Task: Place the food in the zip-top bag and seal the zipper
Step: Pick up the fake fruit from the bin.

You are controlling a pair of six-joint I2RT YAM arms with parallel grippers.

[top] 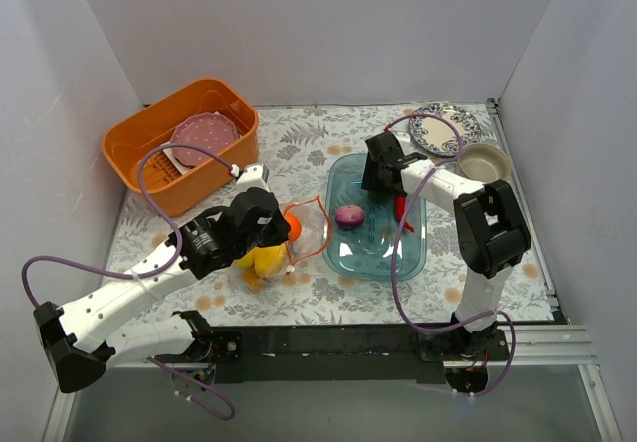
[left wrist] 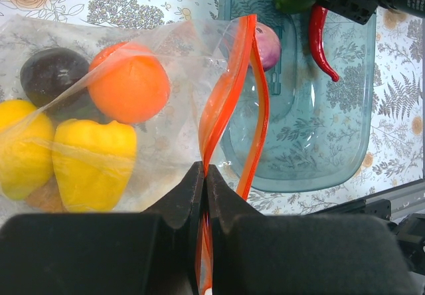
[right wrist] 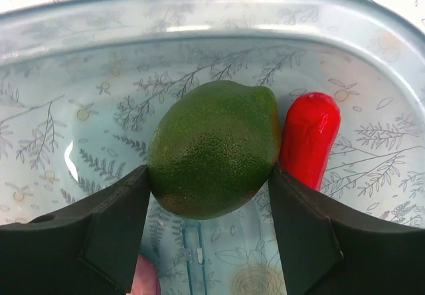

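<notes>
Nearest the bases, the left end effector [left wrist: 204, 179] is clamped together on the zipper [left wrist: 229, 89], pinching one end of the orange-red strip so the mouth of the zip-top bag [left wrist: 179, 132] gapes toward the tray at its 3 o'clock. Inside the bag lie the orange [left wrist: 129, 82], the yellow pepper [left wrist: 93, 162], a lemon [left wrist: 23, 149] and a dark round fruit [left wrist: 52, 72].

Farther out on the desk [top: 299, 153], the clear blue tray [left wrist: 332, 155] holds the purple onion [top: 349, 214] near its left side. At the tray's 12 o'clock end the right end effector [right wrist: 209, 175] straddles the green lime [right wrist: 212, 149]. Its pads touch both flanks, so it reads as gripped (though the lime sits on the tray floor, not lifted). The red chili [right wrist: 309, 142] lies just beside the lime at 3 o'clock.

The step in hand looks like picking up the lime. Next it must be raised and carried toward 8 o'clock into the held-open mouth. The onion and chili remain, and sealing comes last.
</notes>
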